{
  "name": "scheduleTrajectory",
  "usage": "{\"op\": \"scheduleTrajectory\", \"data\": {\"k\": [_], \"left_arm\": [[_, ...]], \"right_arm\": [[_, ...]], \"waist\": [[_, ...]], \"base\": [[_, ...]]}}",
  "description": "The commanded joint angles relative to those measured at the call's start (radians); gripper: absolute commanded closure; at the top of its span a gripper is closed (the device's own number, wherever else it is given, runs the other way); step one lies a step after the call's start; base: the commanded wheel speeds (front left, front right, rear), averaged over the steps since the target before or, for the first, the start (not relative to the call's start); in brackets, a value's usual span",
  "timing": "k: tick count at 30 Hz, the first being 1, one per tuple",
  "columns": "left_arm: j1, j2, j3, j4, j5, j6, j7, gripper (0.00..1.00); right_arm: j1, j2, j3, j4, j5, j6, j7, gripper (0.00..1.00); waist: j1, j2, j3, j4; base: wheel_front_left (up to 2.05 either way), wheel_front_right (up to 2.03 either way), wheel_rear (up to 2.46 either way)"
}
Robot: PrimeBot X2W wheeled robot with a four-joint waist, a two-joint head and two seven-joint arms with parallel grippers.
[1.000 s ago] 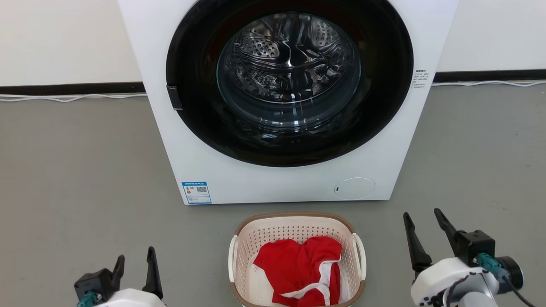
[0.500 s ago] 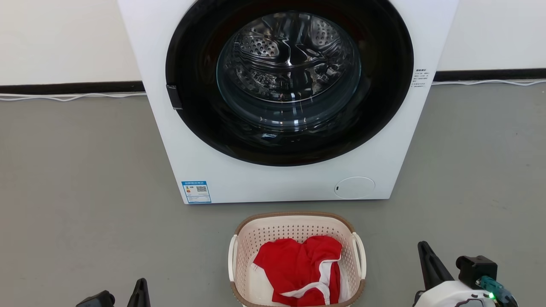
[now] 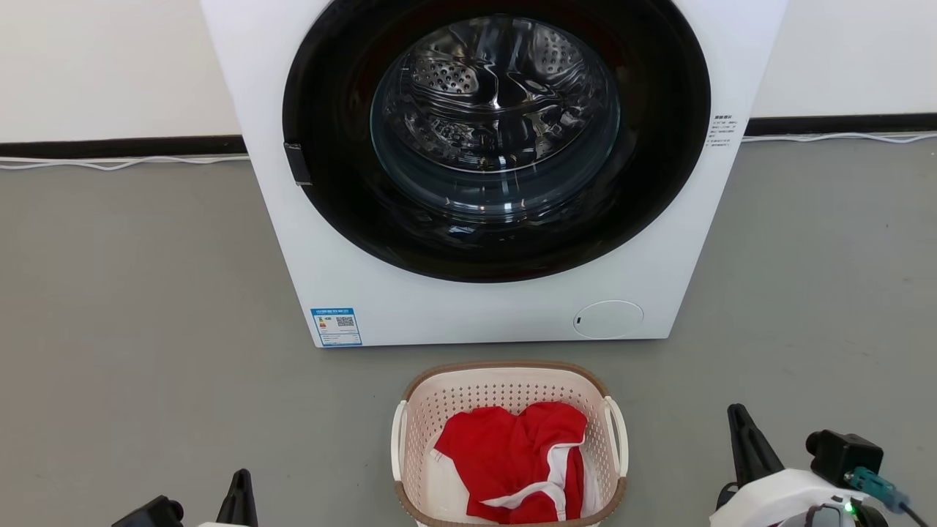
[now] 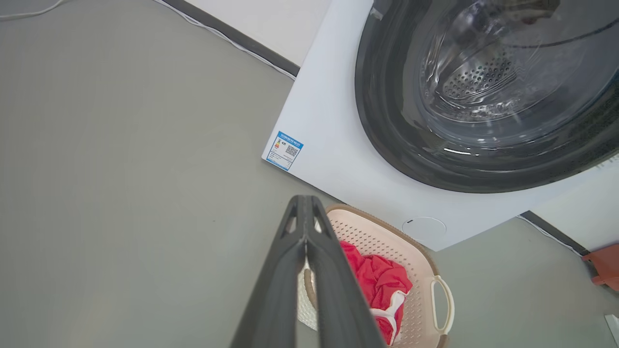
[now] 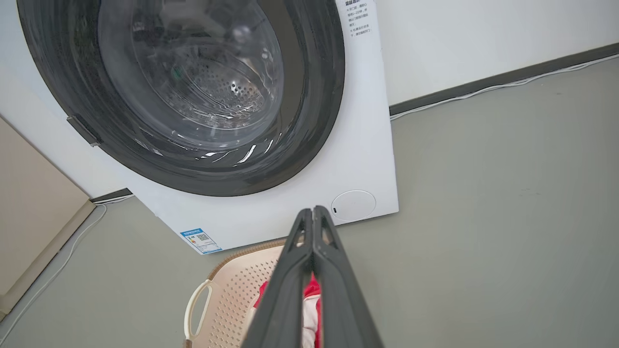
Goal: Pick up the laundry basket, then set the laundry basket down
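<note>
The laundry basket (image 3: 468, 399) sits on the grey floor (image 3: 146, 329) just in front of the white washing machine (image 3: 476, 315), brown rim up, a white loop handle at each side; a red garment (image 3: 512, 454) with white trim lies crumpled inside it; the machine's round glass door is closed and shows the steel drum; a blue label (image 3: 336, 326) sits at the lower left corner of its front. The left pincer (image 3: 239, 483) pokes up at the bottom edge of the head view, left of the basket and well apart from it; it is clenched tip to tip on nothing; its wrist view shows the dark fingers (image 4: 280, 280) pressed together, with the basket beyond them. The right pincer (image 3: 736, 417) stands off to the basket's right, likewise clenched and empty, touching nothing.
</note>
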Motion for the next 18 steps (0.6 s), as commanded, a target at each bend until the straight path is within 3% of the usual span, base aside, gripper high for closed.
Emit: {"op": "scheduleTrajectory", "data": {"k": [1, 18], "left_arm": [[-0.043, 0.009, 0.005, -0.031, -0.021, -0.007, 0.004, 1.00], [-0.052, 0.012, 0.008, -0.076, -0.215, -0.025, 0.057, 1.00]], "right_arm": [[-0.030, -0.007, 0.001, -0.035, 0.026, 0.001, 0.008, 1.00], [-0.025, -0.004, -0.010, -0.084, 0.254, 0.002, 0.060, 1.00]], "waist": [[-0.0001, 0.0000, 0.000, 0.000], [-0.0001, 0.0000, 0.007, -0.001]], "base": [[0.00, 0.00, 0.00], [0.00, 0.00, 0.00]]}}
